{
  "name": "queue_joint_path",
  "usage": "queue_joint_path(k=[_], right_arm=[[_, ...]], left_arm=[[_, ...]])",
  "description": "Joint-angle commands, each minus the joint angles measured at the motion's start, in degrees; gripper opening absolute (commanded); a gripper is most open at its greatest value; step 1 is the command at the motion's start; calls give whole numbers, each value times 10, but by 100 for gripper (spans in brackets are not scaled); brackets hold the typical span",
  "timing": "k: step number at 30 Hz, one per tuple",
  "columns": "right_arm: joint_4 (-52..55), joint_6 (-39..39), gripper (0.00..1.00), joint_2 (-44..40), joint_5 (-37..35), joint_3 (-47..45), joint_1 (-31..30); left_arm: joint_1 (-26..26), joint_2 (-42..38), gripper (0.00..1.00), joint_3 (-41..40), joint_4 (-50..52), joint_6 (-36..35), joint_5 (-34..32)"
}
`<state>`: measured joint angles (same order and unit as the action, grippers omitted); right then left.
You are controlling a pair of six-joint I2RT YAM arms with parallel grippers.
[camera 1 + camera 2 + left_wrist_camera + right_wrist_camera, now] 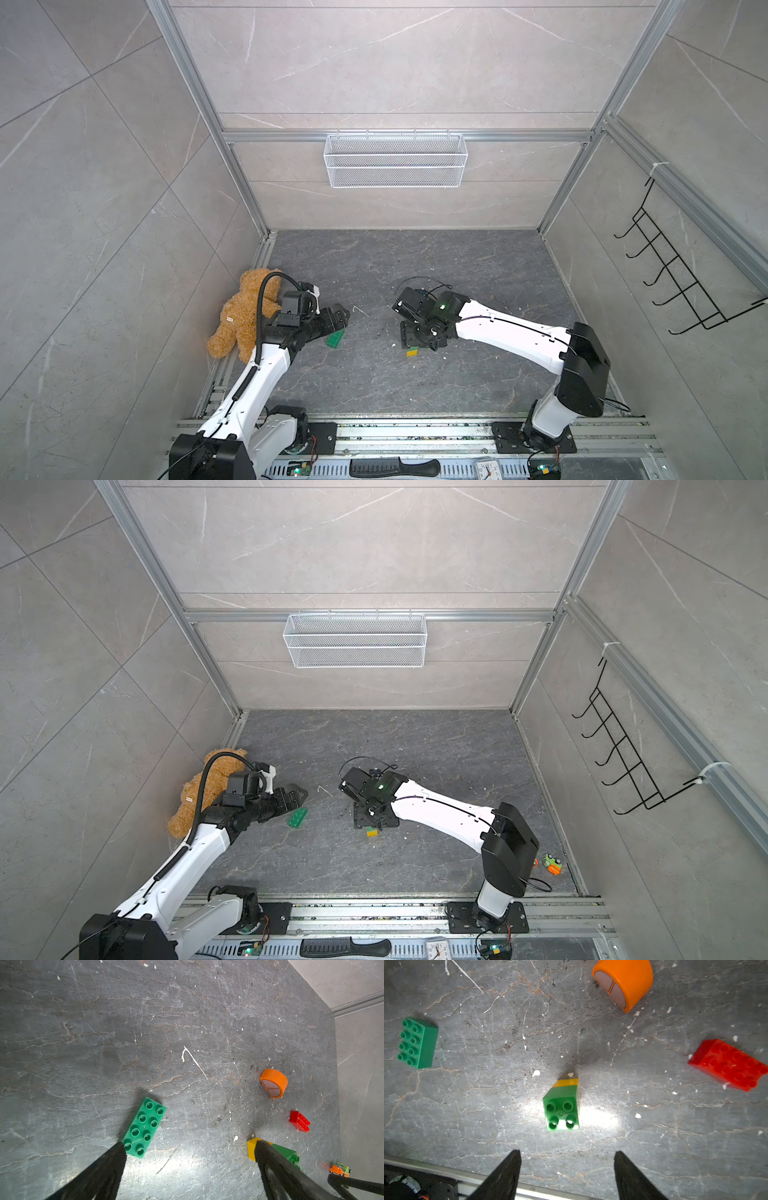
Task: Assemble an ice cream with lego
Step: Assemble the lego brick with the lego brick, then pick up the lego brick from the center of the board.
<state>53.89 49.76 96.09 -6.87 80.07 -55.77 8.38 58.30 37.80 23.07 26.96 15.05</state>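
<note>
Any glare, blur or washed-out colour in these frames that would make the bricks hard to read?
Right wrist view: a bright glare patch on the floor beside the green-and-yellow stack whitens one stud corner; the red brick is oversaturated, its studs barely readable. Left wrist view: milder floor glare under the open left gripper, whose fingers look soft. Both top views: even light.
</note>
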Motion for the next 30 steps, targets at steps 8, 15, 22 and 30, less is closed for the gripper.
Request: queue_joint_path(k=[8, 15, 22, 30], right_arm=[[21, -37, 86, -61, -6, -76, 141], [-30, -62, 90, -33, 5, -125, 249], [-59, -74, 87, 18, 21, -137, 296], [-92, -117, 88, 33, 28, -164, 319]], left_arm=[[2, 1, 99, 24, 6, -19, -5], [2, 3, 99, 20, 3, -19, -2], [2, 8, 99, 20, 0, -20, -1], [2, 12, 100, 21, 0, -19, 0]])
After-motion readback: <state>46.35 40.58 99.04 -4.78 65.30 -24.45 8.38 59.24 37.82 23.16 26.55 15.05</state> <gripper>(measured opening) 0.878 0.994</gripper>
